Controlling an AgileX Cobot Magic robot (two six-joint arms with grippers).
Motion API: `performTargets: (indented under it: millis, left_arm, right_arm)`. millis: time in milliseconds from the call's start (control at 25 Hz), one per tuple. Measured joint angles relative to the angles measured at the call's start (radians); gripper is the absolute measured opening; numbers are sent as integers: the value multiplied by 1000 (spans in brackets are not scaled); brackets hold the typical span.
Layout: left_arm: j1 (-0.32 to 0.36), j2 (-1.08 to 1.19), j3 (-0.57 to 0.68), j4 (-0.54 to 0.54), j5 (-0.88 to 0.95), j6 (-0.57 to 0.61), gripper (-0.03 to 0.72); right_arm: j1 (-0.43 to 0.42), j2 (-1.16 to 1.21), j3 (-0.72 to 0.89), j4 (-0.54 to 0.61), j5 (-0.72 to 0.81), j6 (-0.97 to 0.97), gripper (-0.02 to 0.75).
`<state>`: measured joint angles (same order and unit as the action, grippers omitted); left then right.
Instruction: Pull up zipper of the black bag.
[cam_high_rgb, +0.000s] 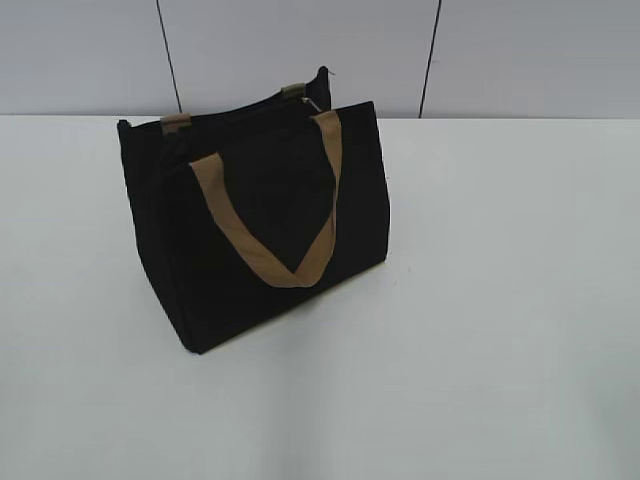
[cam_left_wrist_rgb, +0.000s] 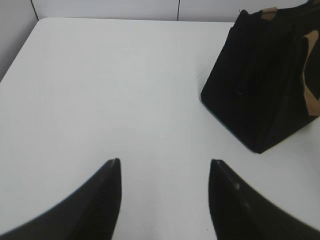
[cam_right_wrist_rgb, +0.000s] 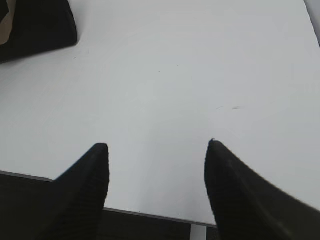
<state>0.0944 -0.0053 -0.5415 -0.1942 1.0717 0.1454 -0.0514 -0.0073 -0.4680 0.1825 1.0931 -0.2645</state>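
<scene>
The black bag (cam_high_rgb: 260, 225) stands upright on the white table, left of centre, with a tan loop handle (cam_high_rgb: 275, 235) hanging down its front face. A small silvery zipper pull (cam_high_rgb: 309, 103) shows at the far right end of the bag's top edge. The bag also shows at the upper right of the left wrist view (cam_left_wrist_rgb: 265, 85) and as a corner at the upper left of the right wrist view (cam_right_wrist_rgb: 35, 25). My left gripper (cam_left_wrist_rgb: 165, 162) is open and empty, over bare table well short of the bag. My right gripper (cam_right_wrist_rgb: 157, 145) is open and empty near the table's front edge.
The white table (cam_high_rgb: 500, 300) runs to a grey panelled wall at the back. Its front edge (cam_right_wrist_rgb: 150, 214) lies just under my right gripper. Neither arm shows in the exterior view.
</scene>
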Motion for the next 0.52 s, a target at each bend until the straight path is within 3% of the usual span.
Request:
performTargets:
  millis: [520]
  left_arm:
    - [0, 0, 0, 1, 0, 0, 419]
  right_arm:
    - [0, 0, 0, 5, 1, 16, 462]
